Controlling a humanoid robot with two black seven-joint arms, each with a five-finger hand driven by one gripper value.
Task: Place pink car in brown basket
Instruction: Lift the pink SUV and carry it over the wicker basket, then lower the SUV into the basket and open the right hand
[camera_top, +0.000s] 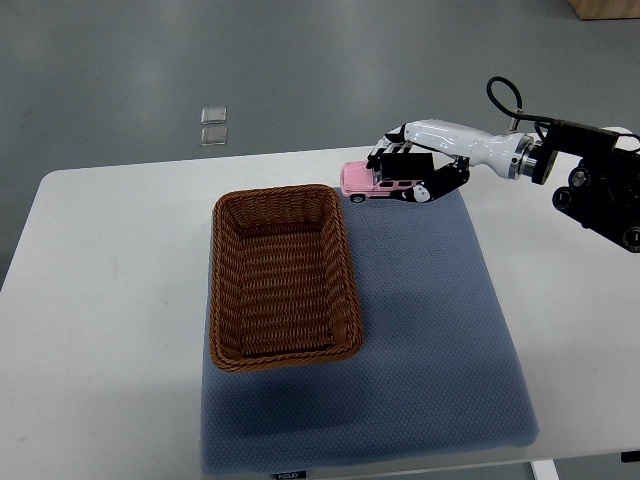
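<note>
While its fingers curl around the pink car, the right hand holds it at the far edge of the blue mat. Lengthwise the car runs left-right, its free end toward the brown basket, which sits lower left of the hand. Writing on the mat's near edge is unreadable.

Pink car: small toy, upright, at far edge of the blue-grey mat, just beyond the basket's far right corner. Brown basket: rectangular woven wicker, upright, on the mat's left part.
</note>
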